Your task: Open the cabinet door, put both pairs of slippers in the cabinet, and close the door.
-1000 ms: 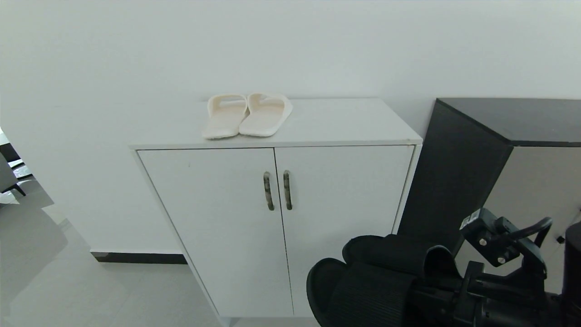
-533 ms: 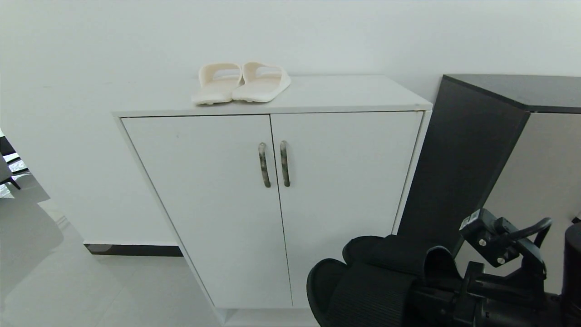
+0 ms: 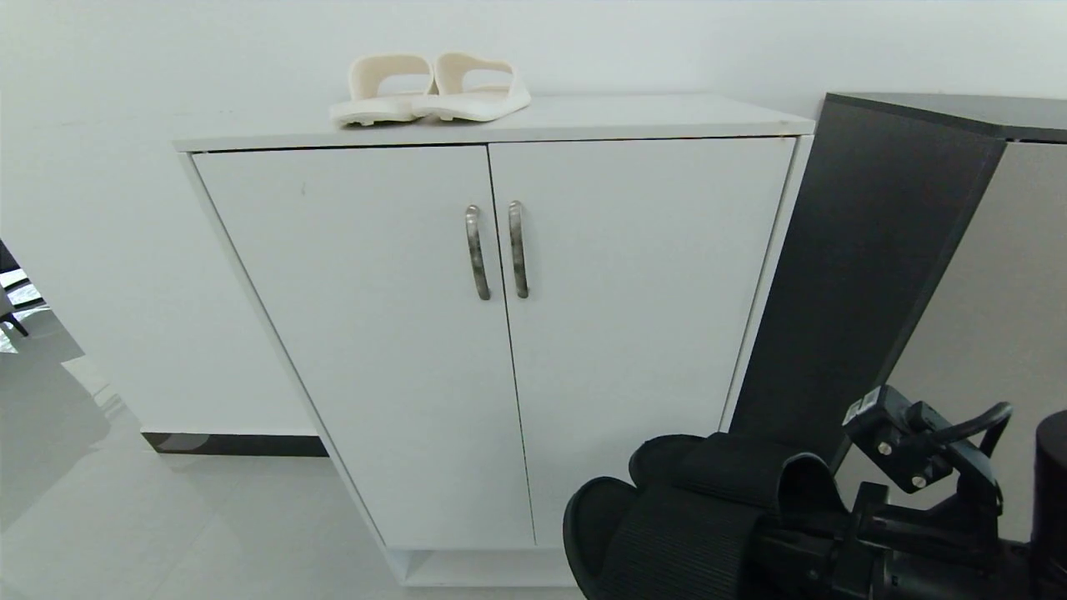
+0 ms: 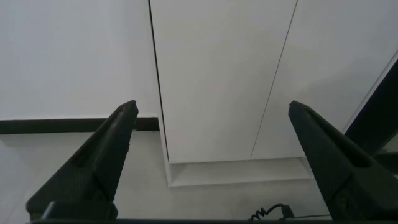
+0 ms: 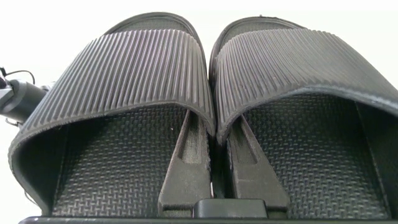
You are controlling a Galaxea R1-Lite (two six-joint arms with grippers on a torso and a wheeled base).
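Slippers (image 5: 143, 68), black, apparently in right gripper (image 5: 214, 134)

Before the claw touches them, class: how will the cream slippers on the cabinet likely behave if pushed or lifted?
The cream slippers look like moulded foam: probably light, bendy, not floppy. Lying flat on the cabinet top, they should slide rather than roll or tip. They sit near its front edge, so a nudge outward might drop them.
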